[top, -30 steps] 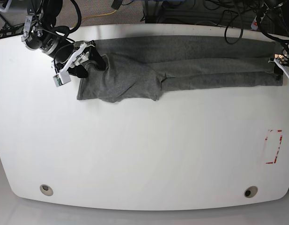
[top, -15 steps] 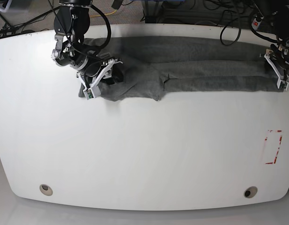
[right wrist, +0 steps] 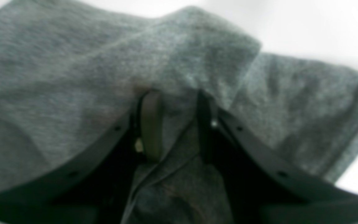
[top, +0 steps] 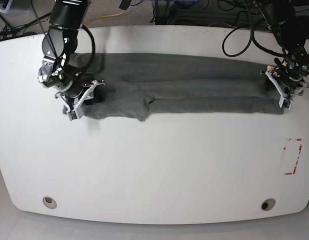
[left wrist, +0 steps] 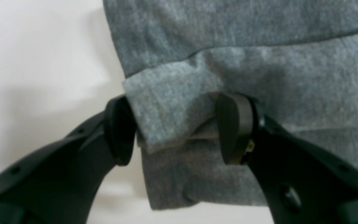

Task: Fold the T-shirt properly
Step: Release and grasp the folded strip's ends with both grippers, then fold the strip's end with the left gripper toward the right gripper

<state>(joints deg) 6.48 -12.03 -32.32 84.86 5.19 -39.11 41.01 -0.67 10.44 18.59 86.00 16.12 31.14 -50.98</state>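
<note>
One heather-grey short-sleeved cotton T-shirt (top: 184,85) is laid as a long narrow band across the far part of the white table (top: 154,165), already folded lengthwise into stacked layers. Its long axis runs left to right, roughly parallel to the far table edge. The wider, rumpled end, with what looks like a sleeve flap, is at the left; the squared-off end is at the right.

Only the left end looks gripped. The left gripper (left wrist: 174,129) sits at the right end in the base view, jaws part open around a folded corner of cloth; the bunched fabric is seen loose between the parted pads in the left wrist view. The right gripper (right wrist: 174,124) sits at the left end, jaws drawn close on a raised ridge of fabric, draped cloth covering the fingertips; the picture is blurred, so the number of layers held cannot be told.

Judged step: band stretched and positioned ahead of a crosswise fold. To be done well:
- tension kept even between both ends, so seams stay straight
- all layers confirmed in each pinch before lifting; a partial grip would peel the stack apart
- the left-end rumple should be flattened, else it gets locked into the fold
- ends moved together, parallel to the table edge, no twist

A red-outlined rectangle marking (top: 292,156) lies near the right edge, well apart from the shirt.
</note>
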